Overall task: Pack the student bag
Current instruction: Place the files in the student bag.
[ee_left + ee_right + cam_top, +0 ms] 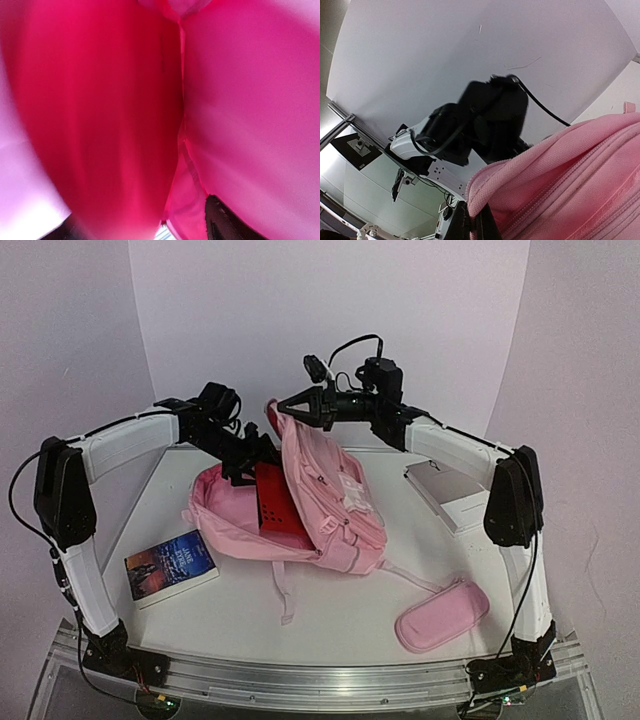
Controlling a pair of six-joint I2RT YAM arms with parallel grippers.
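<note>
**Right claw pinching bag rim, left claw at the bag mouth**

Right gripper (284, 406): jaws closed on a fold of pink fabric at the top rim of the student bag (335, 515), holding that edge raised above the table (330, 610). Its wrist view agrees: fabric is clamped between the tips and zipper seams run off to the right.

Left gripper (250, 465): nose at the bag's mouth, just beside a red flat item (275, 505) standing tilted in the opening. Can't tell the jaw spread. Its wrist view is only blurred red and pink, with dark fingers (227, 222) at the bottom edge.

Bag: centre of the table, lower half lying flat, front panel lifted, straps trailing toward the near edge.

Around it:
- blue-covered book (170, 565), flat at near left, apart from the bag
- pink pencil case (442, 615), near right
- white box (450, 495), at right, beside the right arm
</note>
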